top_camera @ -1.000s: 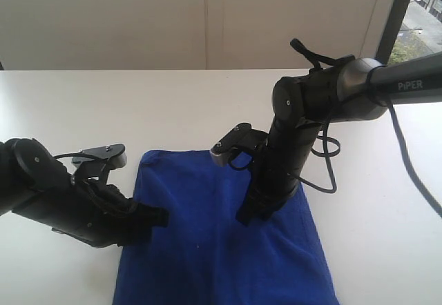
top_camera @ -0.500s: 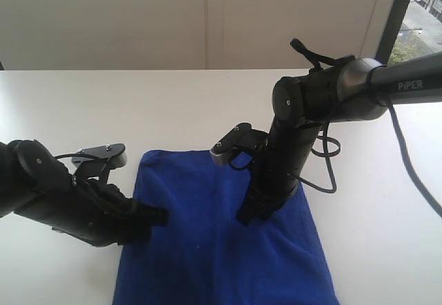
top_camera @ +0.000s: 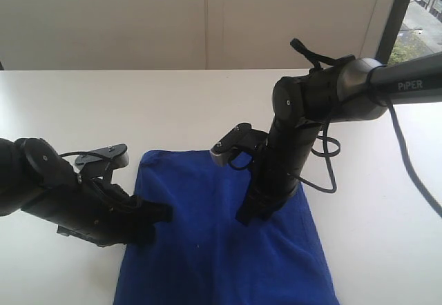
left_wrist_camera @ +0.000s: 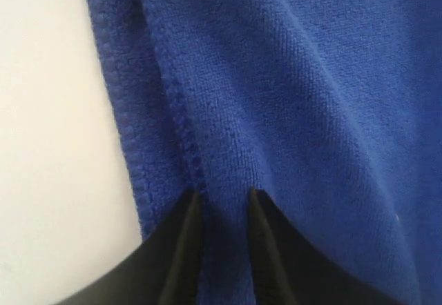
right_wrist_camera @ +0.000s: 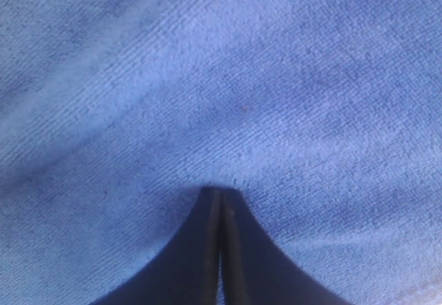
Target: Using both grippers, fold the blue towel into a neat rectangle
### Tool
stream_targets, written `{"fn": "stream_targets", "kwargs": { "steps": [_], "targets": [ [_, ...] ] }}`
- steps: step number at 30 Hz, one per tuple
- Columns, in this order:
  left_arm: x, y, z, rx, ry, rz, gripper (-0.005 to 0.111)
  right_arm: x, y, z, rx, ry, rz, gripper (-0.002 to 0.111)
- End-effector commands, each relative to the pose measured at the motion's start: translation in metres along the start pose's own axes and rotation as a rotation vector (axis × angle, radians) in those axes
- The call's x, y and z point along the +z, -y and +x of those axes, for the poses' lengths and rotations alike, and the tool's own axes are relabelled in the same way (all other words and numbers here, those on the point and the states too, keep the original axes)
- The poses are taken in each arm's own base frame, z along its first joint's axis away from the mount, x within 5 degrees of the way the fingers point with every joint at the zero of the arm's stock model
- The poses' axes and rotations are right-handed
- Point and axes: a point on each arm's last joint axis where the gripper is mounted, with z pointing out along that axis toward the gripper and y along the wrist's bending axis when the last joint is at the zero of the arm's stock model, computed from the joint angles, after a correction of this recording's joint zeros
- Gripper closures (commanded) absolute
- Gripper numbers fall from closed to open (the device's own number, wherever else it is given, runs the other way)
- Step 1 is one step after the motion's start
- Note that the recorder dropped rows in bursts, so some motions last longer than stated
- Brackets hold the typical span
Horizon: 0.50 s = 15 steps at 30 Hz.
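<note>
In the exterior view, the blue towel (top_camera: 221,250) is seen spread at lower centre on the white table (top_camera: 138,105). The left gripper (top_camera: 160,214) is set at its left edge and the right gripper (top_camera: 245,217) is planted mid-cloth.

In the left wrist view, a ridge of cloth beside the hemmed edge (left_wrist_camera: 131,146) lies between the fingers.

In the right wrist view, the fingers are pressed together, tips against the cloth.

Grasping is judged to be in hand. Next, the edge must be pinched, lifted and carried across.
</note>
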Motion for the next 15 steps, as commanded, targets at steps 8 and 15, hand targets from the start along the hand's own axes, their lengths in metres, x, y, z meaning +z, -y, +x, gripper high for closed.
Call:
{"fn": "stream_targets", "kwargs": {
  "steps": [8, 15],
  "targets": [
    [0.0, 0.0044, -0.0009, -0.007, -0.011, 0.018, 0.076, 0.0083, 0.0014, 0.0015, 0.007, -0.007, -0.006, 0.108],
    [0.0004, 0.0035, -0.0019, 0.049, 0.0, 0.01, 0.08, 0.0083, 0.0014, 0.0017, 0.006, -0.009, -0.007, 0.108]
  ]
}}
